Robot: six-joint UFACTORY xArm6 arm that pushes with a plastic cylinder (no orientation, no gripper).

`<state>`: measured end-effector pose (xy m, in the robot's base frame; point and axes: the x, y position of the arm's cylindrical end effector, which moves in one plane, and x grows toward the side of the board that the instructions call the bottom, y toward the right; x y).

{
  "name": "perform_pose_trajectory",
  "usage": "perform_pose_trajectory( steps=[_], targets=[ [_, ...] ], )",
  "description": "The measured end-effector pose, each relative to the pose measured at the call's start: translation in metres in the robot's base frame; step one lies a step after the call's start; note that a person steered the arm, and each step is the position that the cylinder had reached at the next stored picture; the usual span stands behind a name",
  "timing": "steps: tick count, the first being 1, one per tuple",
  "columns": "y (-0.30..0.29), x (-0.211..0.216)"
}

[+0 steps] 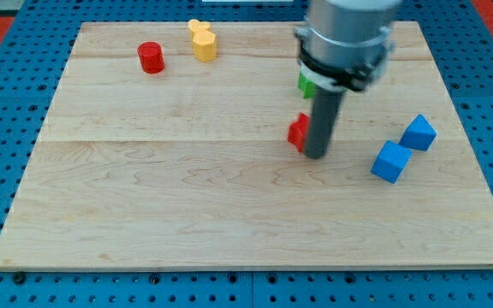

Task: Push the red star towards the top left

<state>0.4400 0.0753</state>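
The red star [298,132] lies right of the board's middle, mostly hidden behind my rod, so its shape barely shows. My tip [316,155] rests on the board right next to the red star, at its right and lower side, touching or almost touching it. A red cylinder [151,57] stands near the view's top left.
A yellow block [202,41] stands at the top, right of the red cylinder. A green block [305,84] is partly hidden under the arm above the red star. A blue cube and a blue triangular block lie at the right. The wooden board [229,214] sits on a blue pegboard.
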Motion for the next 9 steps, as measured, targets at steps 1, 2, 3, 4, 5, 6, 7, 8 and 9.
perform_pose_trajectory(
  steps=[1,2,3,4,5,6,7,8,9],
  targets=[
    [0.001,-0.053],
    [-0.004,-0.070],
    [-0.090,-0.116],
    [-0.088,-0.137],
    [-0.036,-0.171],
    [-0.087,-0.188],
    [-0.141,-0.156],
    [-0.137,-0.145],
    [-0.114,-0.122]
  ],
)
